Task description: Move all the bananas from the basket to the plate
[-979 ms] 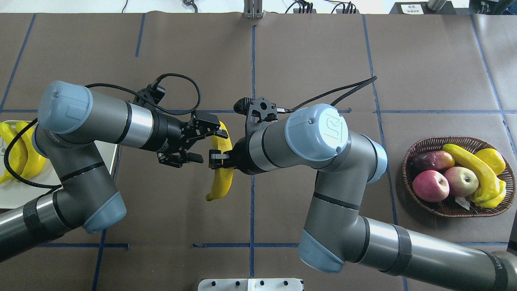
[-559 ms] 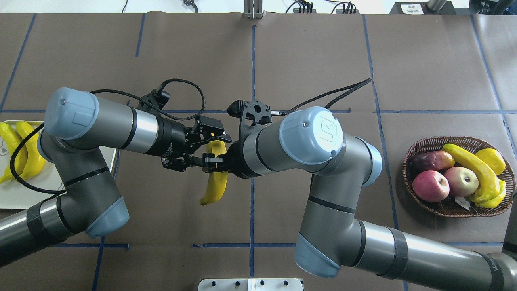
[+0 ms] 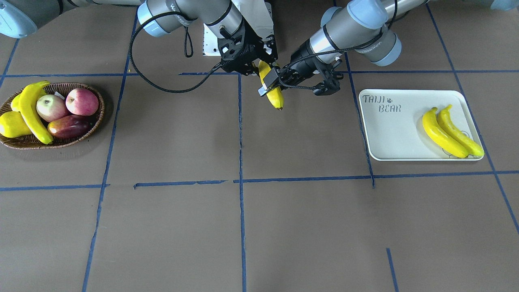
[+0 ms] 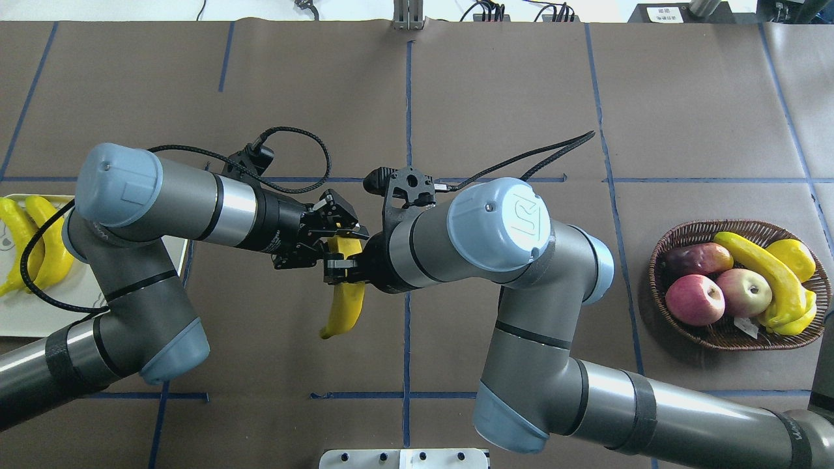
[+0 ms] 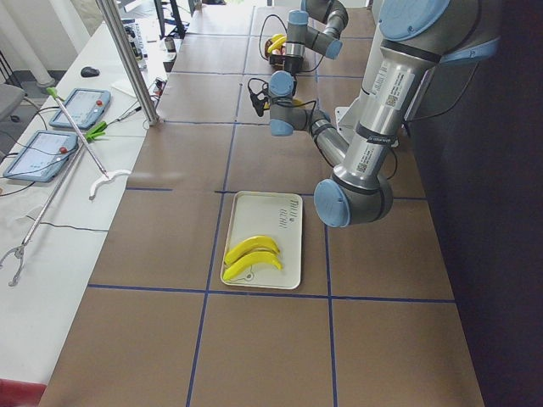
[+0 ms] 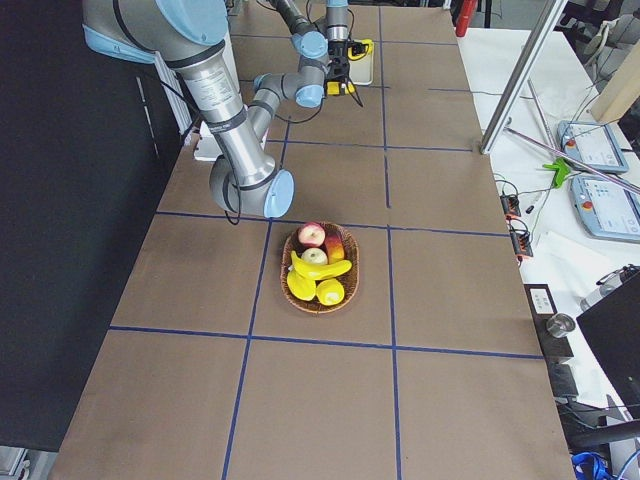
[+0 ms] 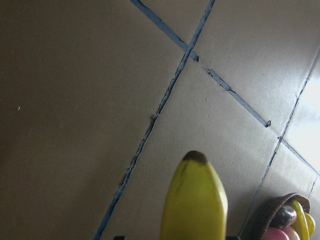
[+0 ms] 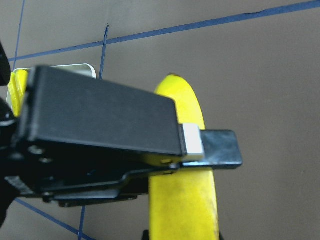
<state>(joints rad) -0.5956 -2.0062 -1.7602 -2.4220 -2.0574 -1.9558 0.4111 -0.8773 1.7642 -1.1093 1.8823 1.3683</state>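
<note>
A yellow banana (image 4: 342, 306) hangs nearly upright above the table's middle, also seen as the banana (image 3: 275, 97). My right gripper (image 4: 345, 267) is shut on its middle. My left gripper (image 4: 335, 242) is closing on its upper part from the other side, and one of its pads (image 8: 192, 146) lies across the fruit. Another banana (image 4: 762, 267) rests in the wicker basket (image 4: 736, 225) at the right. Two bananas (image 3: 442, 132) (image 3: 462, 132) lie on the white plate (image 3: 389, 134).
The basket also holds two apples (image 4: 694, 299), a dark red fruit (image 4: 697, 257) and plump yellow fruits (image 4: 791, 257). The white robot base (image 4: 404, 459) sits at the near edge. Brown table with blue tape lines lies between basket and plate.
Both arms have drawn together. My left gripper, open beside the banana a second ago, has moved around it and is closing on it. The right gripper has kept hold and shifted slightly left.
</note>
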